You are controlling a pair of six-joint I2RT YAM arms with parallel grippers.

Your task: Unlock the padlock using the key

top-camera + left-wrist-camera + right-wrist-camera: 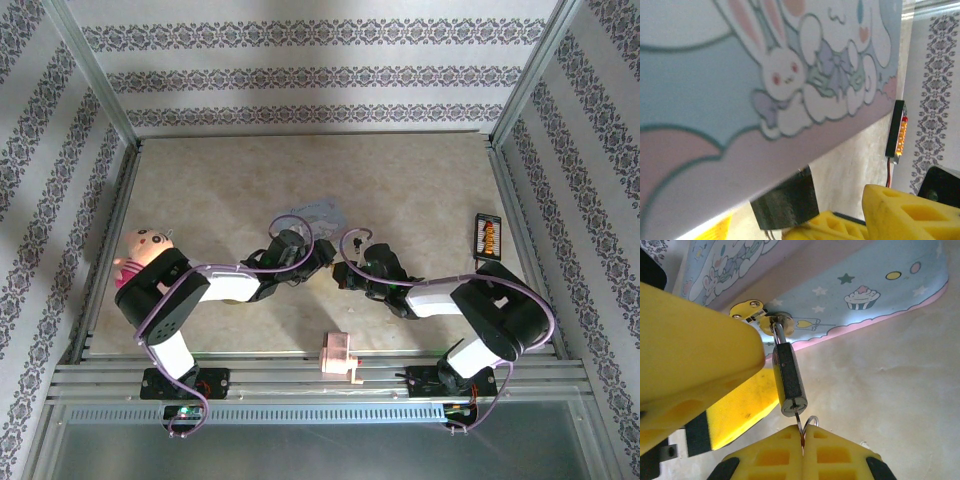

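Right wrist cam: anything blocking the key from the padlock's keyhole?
Nothing visible. The right gripper pinches the key, and its blade meets the keyhole at the bottom end of the padlock, which hangs from the clasp of the blue tin.

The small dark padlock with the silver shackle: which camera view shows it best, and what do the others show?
The right wrist view: the padlock hangs whole from the pale blue tin, the thin metal key at its keyhole. In top external it is too small to tell; left wrist gives a dark block, uncertain.
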